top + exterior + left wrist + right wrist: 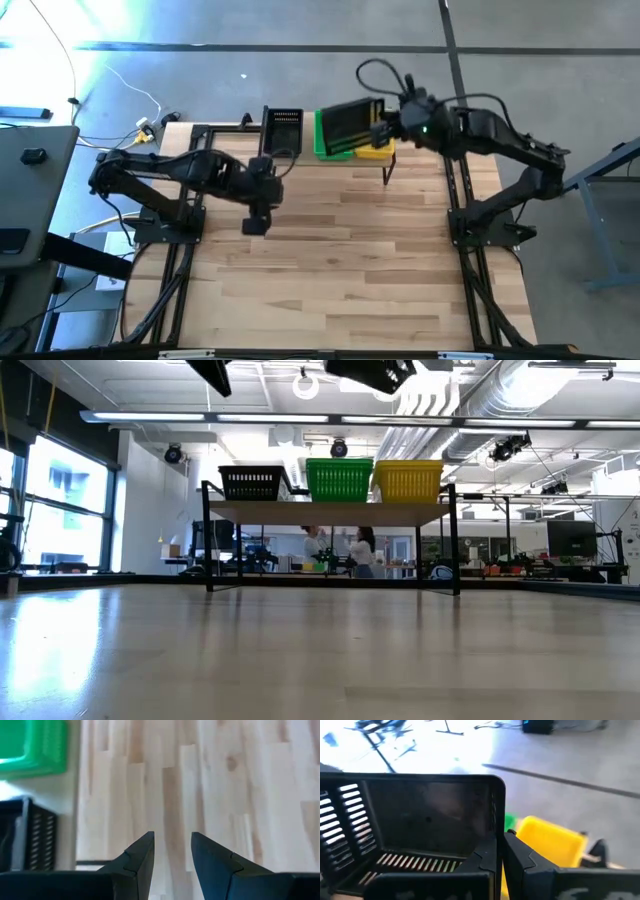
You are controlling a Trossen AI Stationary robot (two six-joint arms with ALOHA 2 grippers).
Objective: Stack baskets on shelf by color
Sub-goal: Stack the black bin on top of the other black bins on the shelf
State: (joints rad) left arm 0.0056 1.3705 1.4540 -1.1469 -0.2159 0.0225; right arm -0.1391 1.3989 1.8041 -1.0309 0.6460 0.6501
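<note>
On the shelf [330,512] at the table's far edge, a black basket [250,482], a green basket [340,478] and a yellow basket [408,478] rest on their bottoms in a row. My right gripper [385,128] is shut on another black basket [350,124], held high over the green and yellow ones. That basket's underside shows at the top of the low view [368,372]. My left gripper [255,222] hangs open over the bare table in front of the shelf's left part, with nothing between its fingers [172,842]. My right gripper holds the black basket by one end wall, at its rim near a corner [495,847]. One finger seems to be inside and one outside. The fingers come from the table's right, slanting slightly down. The basket is lifted clear and tilted, with its opening partly toward the gripper.
The wood tabletop [340,270] stretches wide between the shelf and the near edge. Black frame rails [165,290] run along the table's left and right sides. People [360,550] stand in the room beyond the shelf. A grey desk [30,180] stands off the table's left.
</note>
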